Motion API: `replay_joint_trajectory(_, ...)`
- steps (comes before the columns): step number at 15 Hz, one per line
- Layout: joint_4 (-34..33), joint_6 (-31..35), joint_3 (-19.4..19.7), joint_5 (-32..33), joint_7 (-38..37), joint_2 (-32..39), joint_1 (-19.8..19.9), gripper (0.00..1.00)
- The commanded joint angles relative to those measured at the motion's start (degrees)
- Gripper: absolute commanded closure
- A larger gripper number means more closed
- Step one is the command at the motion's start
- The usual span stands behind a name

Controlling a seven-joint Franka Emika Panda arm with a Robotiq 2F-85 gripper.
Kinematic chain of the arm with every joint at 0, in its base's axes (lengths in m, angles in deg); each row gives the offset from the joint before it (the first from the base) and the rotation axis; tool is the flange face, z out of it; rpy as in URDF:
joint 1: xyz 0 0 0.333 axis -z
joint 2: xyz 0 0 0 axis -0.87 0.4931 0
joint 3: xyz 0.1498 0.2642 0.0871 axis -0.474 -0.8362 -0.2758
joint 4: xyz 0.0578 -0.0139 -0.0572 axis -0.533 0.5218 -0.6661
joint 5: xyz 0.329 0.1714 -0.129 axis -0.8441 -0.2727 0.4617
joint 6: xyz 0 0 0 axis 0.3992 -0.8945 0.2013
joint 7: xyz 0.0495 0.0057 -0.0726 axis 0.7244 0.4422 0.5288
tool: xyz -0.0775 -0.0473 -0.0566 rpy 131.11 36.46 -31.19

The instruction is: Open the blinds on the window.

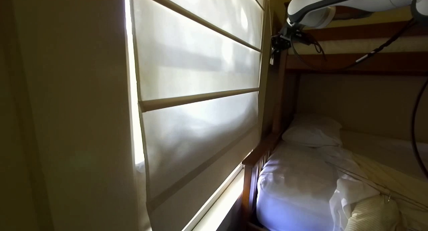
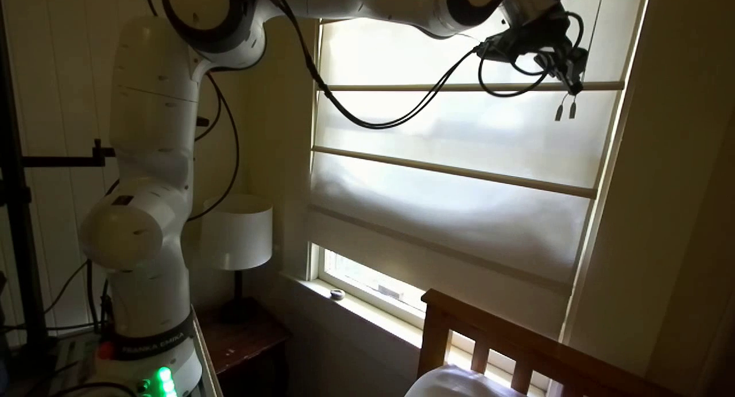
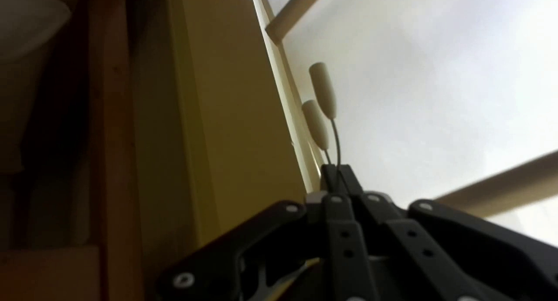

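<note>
Dim walls [image 2: 683, 155] enclose a bedroom corner, and the present step looks to be taking hold of the pull cords [image 3: 337, 137] that should raise the blinds [image 2: 453, 127]; the next move should call for a steady downward draw, firm enough that nothing slips. Counted from the left, as in an exterior view: one robot arm [image 2: 152, 133], near; just beyond it, one lamp [image 2: 238, 236] standing on one table [image 2: 252, 334]; then, on the far side, one window [image 2: 356, 274], bare only in a low strip, with one small round object [image 2: 337, 294] on its sill [image 2: 382, 318]. Over the rest of it hangs one set of blinds, let down close to that sill and not yet drawn up. Before their right side, one hand [image 2: 574, 87] is clenched on the pull cords, with two tassels [image 3: 323, 90] hanging below it; the grip is too dark to tell whether both cords are pinched. Near, on the right, one wooden bed [image 2: 488, 330] stands before the sill.
</note>
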Motion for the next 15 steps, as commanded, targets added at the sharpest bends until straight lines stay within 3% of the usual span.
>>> replay_joint_trajectory(1, 12.29, -0.28, 0.32, -3.46, 0.32, -3.02, 0.99, 1.00)
replay_joint_trajectory(9, 25.97, -1.05, 2.79, -9.68, 1.38, -3.84, 0.80, 1.00)
replay_joint_trajectory(10, 18.64, 0.02, 2.69, -7.69, 0.30, -2.15, 0.10, 0.99)
replay_joint_trajectory(15, 21.91, -0.03, 3.15, -8.56, 0.41, -2.46, 0.19, 0.99)
